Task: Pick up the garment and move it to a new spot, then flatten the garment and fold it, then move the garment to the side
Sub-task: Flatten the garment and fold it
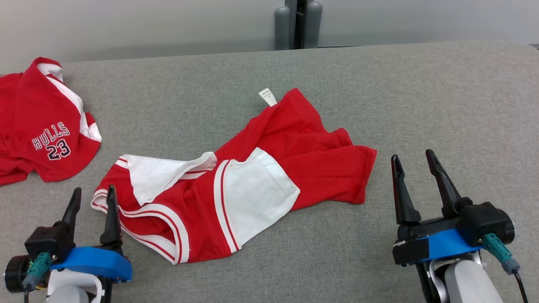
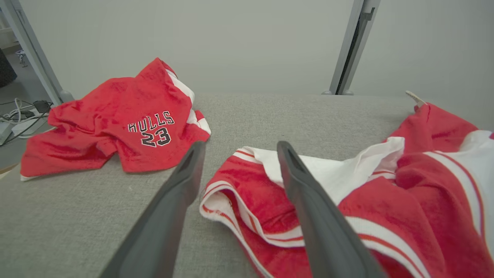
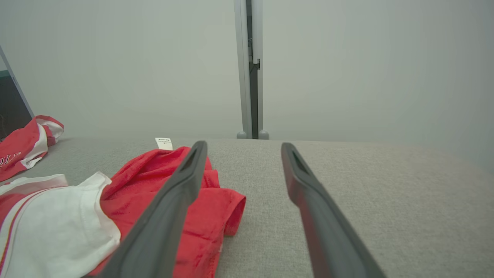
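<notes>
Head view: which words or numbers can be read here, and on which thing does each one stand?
"BULLS": on the red jersey at the left.
"23": under it, same jersey.
White tag on the middle garment: print too small to read.

Red jersey (image 1: 42, 126), far left edge of the table (image 1: 400, 84): "BULLS" above "23", dark characters outlined white. White tag (image 1: 268, 96) on the red-and-white garment (image 1: 303, 139): print too small to read.

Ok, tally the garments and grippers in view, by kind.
Garments: 2 (crumpled garment in the middle, Bulls 23 jersey at the far left)
Grippers: 2 (left gripper and right gripper, both open and empty)
Total: 4
</notes>
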You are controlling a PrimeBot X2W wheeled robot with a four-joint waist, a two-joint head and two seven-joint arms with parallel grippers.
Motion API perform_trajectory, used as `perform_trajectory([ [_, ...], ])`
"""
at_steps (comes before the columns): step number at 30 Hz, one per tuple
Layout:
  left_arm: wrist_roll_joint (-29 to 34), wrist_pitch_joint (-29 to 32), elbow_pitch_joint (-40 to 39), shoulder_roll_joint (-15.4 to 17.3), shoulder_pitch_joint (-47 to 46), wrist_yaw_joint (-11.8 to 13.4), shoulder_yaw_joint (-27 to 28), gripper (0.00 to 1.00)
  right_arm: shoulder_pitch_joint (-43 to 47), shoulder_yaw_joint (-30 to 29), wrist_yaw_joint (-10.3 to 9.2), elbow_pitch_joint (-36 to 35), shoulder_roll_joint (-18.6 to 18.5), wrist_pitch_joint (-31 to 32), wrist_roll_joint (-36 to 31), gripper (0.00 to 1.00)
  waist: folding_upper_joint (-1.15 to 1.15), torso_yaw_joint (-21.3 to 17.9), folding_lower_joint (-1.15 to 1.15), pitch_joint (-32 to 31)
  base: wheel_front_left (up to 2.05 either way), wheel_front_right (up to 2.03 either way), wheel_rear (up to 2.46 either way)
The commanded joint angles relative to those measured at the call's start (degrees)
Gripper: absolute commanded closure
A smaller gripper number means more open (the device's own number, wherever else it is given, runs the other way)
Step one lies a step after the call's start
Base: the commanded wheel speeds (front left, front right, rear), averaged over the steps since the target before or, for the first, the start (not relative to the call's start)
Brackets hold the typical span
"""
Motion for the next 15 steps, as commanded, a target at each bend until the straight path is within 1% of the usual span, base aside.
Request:
perform_trajectory([
  [1, 0.04, -0.19, 1.88, 0.98, -1.20, -0.09, 0.28, 0.00, -0.25, 0.00, -0.02, 0.08, 0.13, -0.02, 0.45, 0.00, 0.00, 0.00, 0.01, 0.31, 0.00, 0.00, 0.00],
  [6, -0.90, -0.18, 9.54, 1.88, -3.18, -0.46, 0.12, 0.00, -0.62, -0.23, -0.02, 0.36, 0.12, -0.02, 0.63, 0.00, 0.00, -0.11, 0.01, 1.10, 0.00, 0.00, 0.00],
  [15, -3.47, -0.06, 20.92, 1.83, -6.97, -1.13, -1.70, 0.00, -1.29, 0.01, -0.02, 0.80, 0.12, -0.02, 0.71, 0.00, 0.00, -0.56, 0.01, 2.00, 0.00, 0.00, 0.00],
])
